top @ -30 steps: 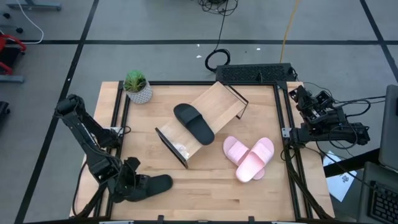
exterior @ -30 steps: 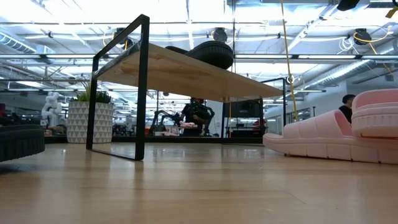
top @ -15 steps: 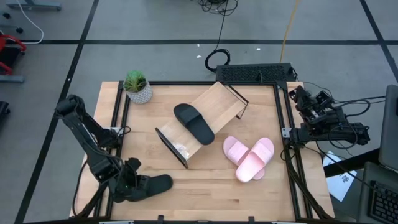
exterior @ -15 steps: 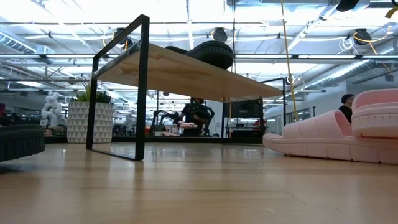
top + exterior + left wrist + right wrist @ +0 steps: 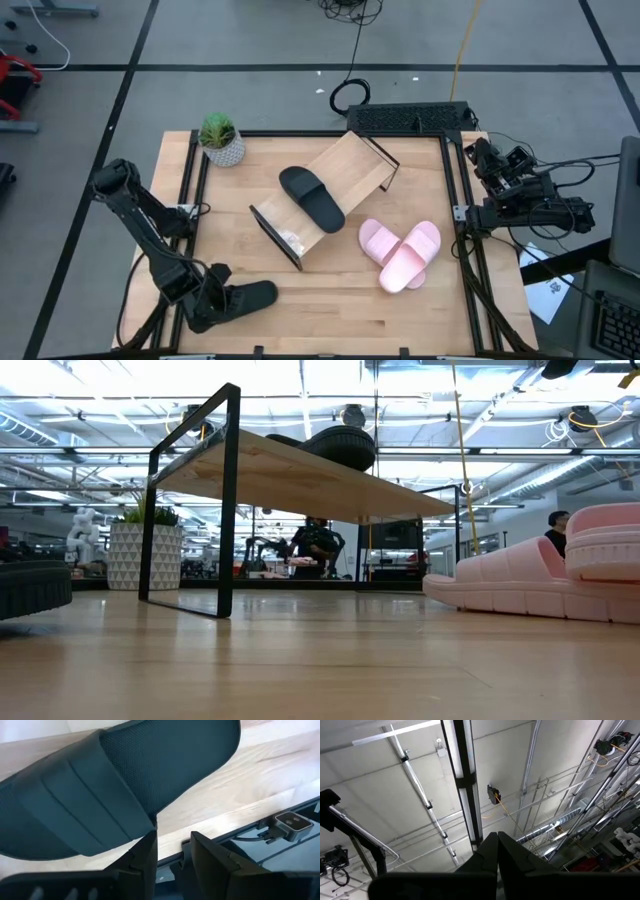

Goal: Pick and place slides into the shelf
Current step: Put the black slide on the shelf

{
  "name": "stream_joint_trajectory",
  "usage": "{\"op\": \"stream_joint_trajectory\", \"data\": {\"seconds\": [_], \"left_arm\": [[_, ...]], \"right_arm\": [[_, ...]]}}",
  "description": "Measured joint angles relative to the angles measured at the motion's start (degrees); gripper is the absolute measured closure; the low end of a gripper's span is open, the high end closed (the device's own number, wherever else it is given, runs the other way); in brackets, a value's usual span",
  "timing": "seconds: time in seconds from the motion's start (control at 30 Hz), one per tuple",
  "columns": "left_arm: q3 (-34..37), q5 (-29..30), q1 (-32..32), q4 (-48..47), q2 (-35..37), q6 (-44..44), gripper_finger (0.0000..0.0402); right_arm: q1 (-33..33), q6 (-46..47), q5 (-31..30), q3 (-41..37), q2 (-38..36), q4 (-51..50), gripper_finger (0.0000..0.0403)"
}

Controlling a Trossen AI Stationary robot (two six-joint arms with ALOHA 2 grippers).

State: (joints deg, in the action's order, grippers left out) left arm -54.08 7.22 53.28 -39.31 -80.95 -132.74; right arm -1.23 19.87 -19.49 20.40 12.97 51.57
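Observation:
One black slide (image 5: 248, 297) lies on its sole near the table's near left corner; it fills the left wrist view (image 5: 115, 780). My left gripper (image 5: 175, 845) stands open at that slide's left end (image 5: 208, 306), slanting down, with only the table edge showing between its fingers. A second black slide (image 5: 311, 197) lies on top of the wooden shelf (image 5: 355, 165), which stands slantwise mid-table. The pink pair (image 5: 400, 253) lies stacked on the table right of the shelf. My right gripper (image 5: 496, 845) is shut, pointing up at the ceiling beyond the table's right edge. My left gripper has one finger (image 5: 147, 852) right at the edge of the black slide's strap (image 5: 150, 822), coming slanting down from the table's left. I cannot tell whether it touches the strap. The slide lies flat on the table, outside the gap between the fingers.
A potted plant (image 5: 221, 138) stands at the far left corner. A dark metal frame (image 5: 190, 190) runs along the table's edges. Bare tabletop (image 5: 330, 300) lies between the near black slide and the pink pair.
My left gripper has sunk a little and shifted toward the table's near edge, staying open at the black slide's end. The slide has kept its place.

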Motion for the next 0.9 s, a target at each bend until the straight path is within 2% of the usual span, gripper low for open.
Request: {"op": "stream_joint_trajectory", "data": {"seconds": [0.17, 0.37, 0.6, 0.9], "left_arm": [[0.0, -5.9, -3.1, 0.0, 0.0, 2.1, 0.0284], [-2.1, -7.9, -7.7, -0.4, 0.0, 7.5, 0.0284], [-3.6, -17.5, -10.7, -0.1, 0.0, 13.6, 0.0284], [-3.6, -17.1, -10.1, 3.7, 0.0, 14.7, 0.0284]], "right_arm": [[0.0, 0.0, 0.0, 0.0, 0.0, -0.5, 0.0403], [0.0, 0.0, -0.1, 0.0, 0.0, -1.7, 0.0403], [0.0, 0.0, 0.0, 0.0, 0.0, -1.7, 0.0403], [0.0, -0.2, 0.0, 0.0, 0.0, -1.9, 0.0403]]}}
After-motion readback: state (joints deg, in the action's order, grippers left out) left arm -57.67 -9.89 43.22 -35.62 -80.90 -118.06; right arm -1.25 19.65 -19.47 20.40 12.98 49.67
